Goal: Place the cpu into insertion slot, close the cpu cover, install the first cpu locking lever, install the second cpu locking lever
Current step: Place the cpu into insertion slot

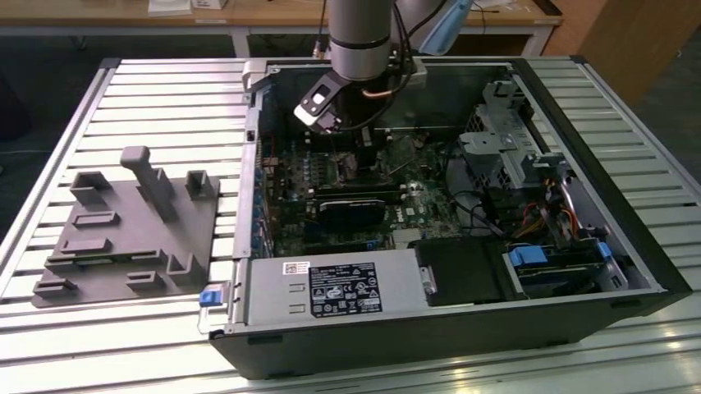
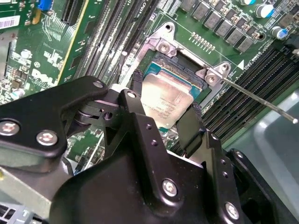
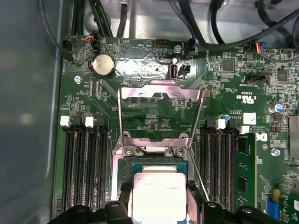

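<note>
We have the gripper (image 2: 163, 108) clamped on two opposite edges of the cpu (image 2: 167, 95). The insertion slot (image 3: 158, 165) lies just beneath it, its sides squared with the cpu's.

Print on PSU label (image 1: 343, 289), mobo (image 3: 149, 116), cpu (image 3: 159, 198): only the mobo's DELL logo clearly readable

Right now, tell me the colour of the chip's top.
Dull silver-grey metal with faint print. The chip shows best in the second wrist view.
</note>
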Action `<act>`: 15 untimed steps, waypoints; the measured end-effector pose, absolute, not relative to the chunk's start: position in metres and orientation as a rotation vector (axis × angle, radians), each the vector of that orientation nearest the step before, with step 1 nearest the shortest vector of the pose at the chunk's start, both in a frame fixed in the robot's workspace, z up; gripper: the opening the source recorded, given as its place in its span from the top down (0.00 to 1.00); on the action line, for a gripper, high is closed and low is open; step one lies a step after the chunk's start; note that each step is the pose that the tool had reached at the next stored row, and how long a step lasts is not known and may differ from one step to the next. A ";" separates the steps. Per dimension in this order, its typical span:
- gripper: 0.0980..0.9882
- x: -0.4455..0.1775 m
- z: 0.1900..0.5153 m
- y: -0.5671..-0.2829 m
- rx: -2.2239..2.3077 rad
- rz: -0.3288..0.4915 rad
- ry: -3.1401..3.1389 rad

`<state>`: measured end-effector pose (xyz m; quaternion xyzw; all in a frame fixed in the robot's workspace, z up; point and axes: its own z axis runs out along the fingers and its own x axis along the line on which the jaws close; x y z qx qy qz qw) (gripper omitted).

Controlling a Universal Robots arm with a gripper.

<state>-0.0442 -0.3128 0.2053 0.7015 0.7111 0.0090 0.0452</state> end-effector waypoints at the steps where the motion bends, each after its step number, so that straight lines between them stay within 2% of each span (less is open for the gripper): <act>1: 0.50 -0.044 0.205 -0.313 2.145 0.033 2.175; 6: 0.50 -0.044 0.201 -0.313 2.160 0.064 2.187; 15: 0.50 -0.044 0.197 -0.314 2.163 0.071 2.190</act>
